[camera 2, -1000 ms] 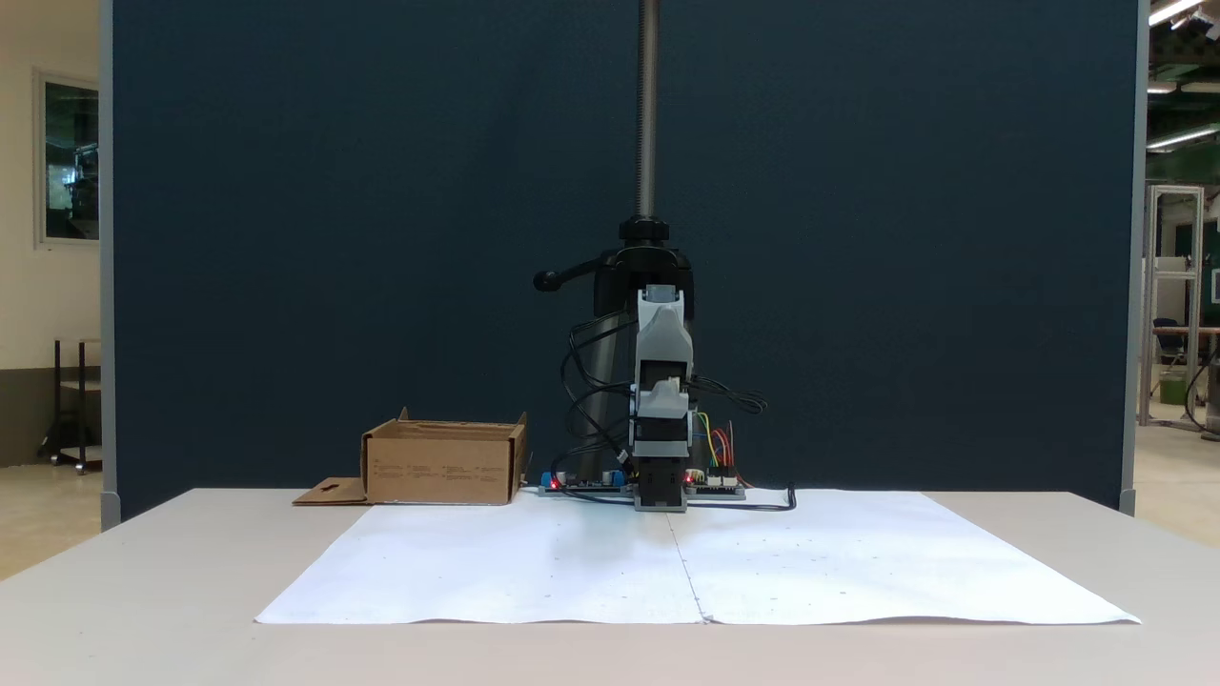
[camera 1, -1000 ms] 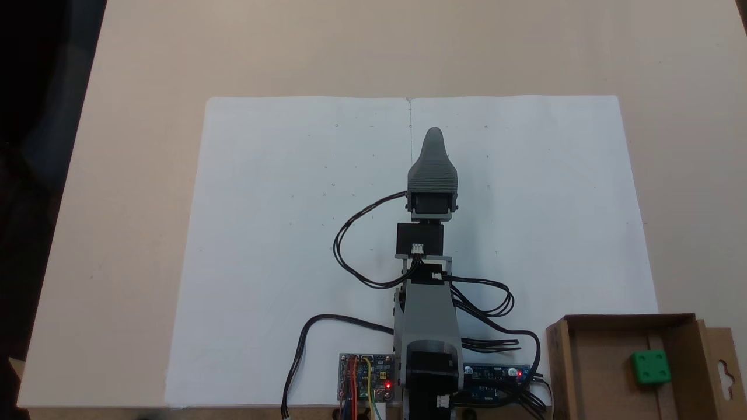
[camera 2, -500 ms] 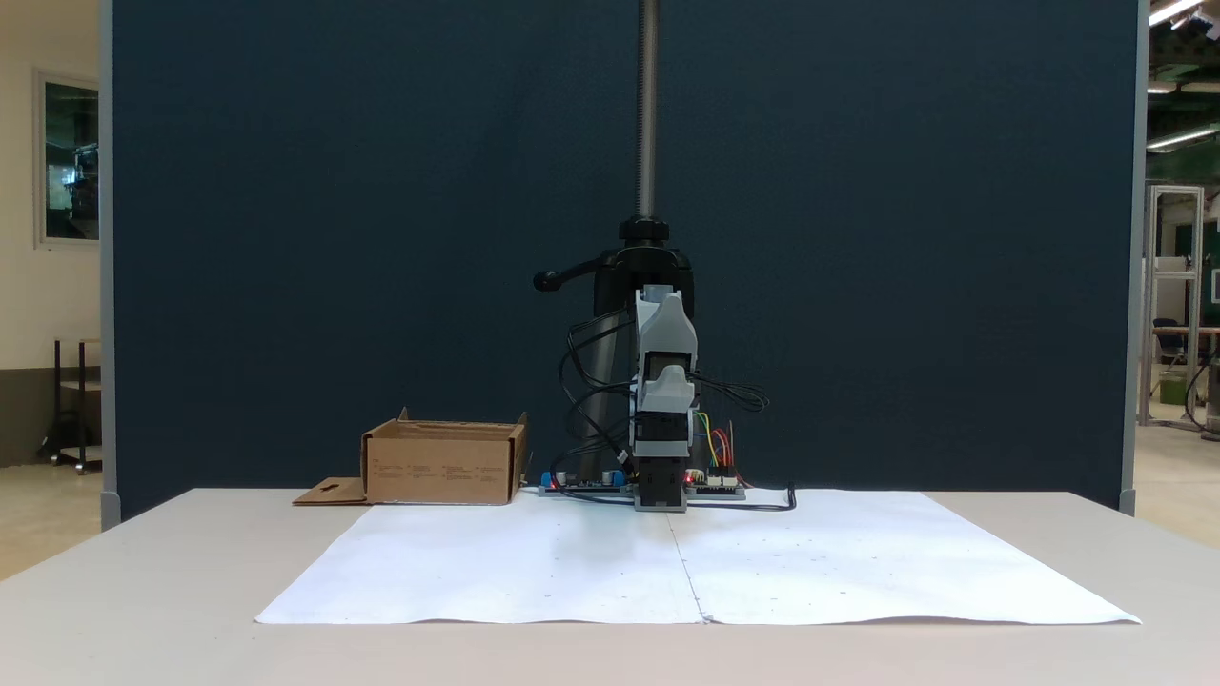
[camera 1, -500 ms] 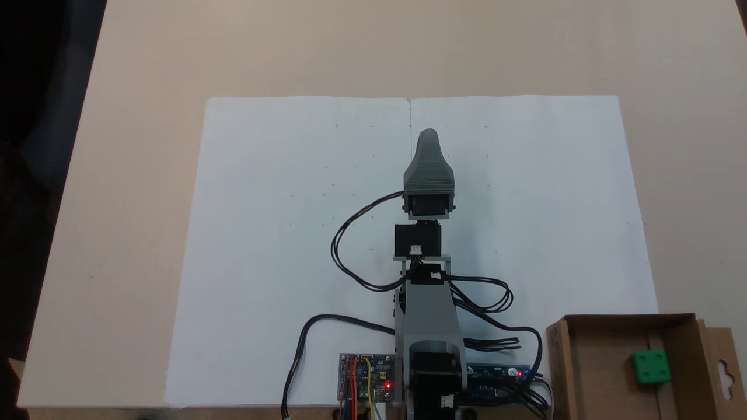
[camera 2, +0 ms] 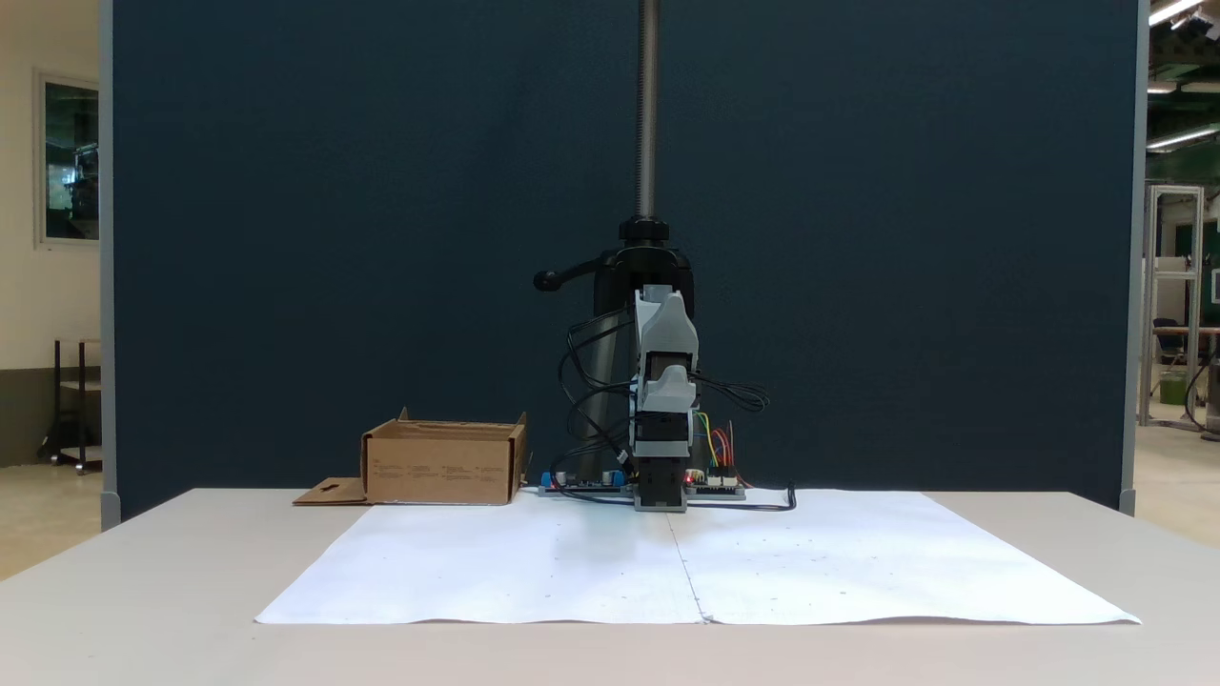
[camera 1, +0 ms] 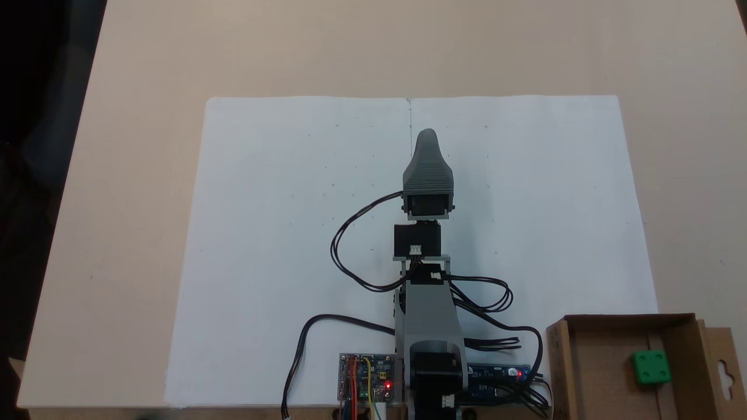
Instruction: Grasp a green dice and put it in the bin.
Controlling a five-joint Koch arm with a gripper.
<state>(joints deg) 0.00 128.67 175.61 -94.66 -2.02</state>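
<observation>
One green dice (camera 1: 650, 367) lies in the bin (camera 1: 589, 373), well apart from the claw (camera 1: 428, 135), state unclear.

Dark blue partition (camera 2: 381, 191), cream wall with framed window (camera 2: 69, 157), ceiling strip lights (camera 2: 1182, 11), beige floor (camera 2: 1168, 467)

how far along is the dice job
It looks done: the green dice lies inside the bin, apart from the arm. Nothing is in hand; the gripper hangs over the white paper, carrying nothing I can see, though whether its jaws are open or shut cannot be told. Nothing seems left but parking the arm.
</observation>
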